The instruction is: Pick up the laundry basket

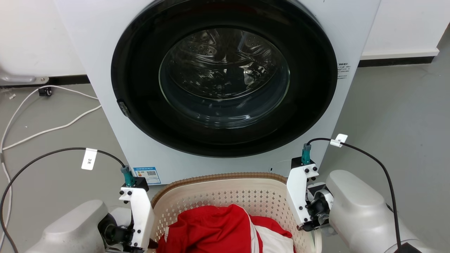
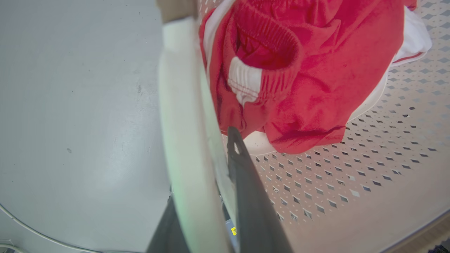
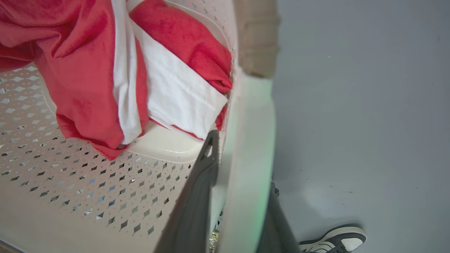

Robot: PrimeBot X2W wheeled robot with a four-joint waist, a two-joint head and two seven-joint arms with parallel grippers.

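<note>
Seemingly pinched — laundry basket [image 1: 225,177] sides between left fingers [image 2: 253,196], right fingers [image 3: 197,203]

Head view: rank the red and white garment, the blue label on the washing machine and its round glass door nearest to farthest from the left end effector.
1. Red and white garment, inside the beige perforated plastic laundry basket, just right of the left end effector.
2. Blue label, low on the white washing machine's front.
3. Round glass door, higher up.

Bottom edge cuts off the laundry basket [image 1: 211,198].
</note>
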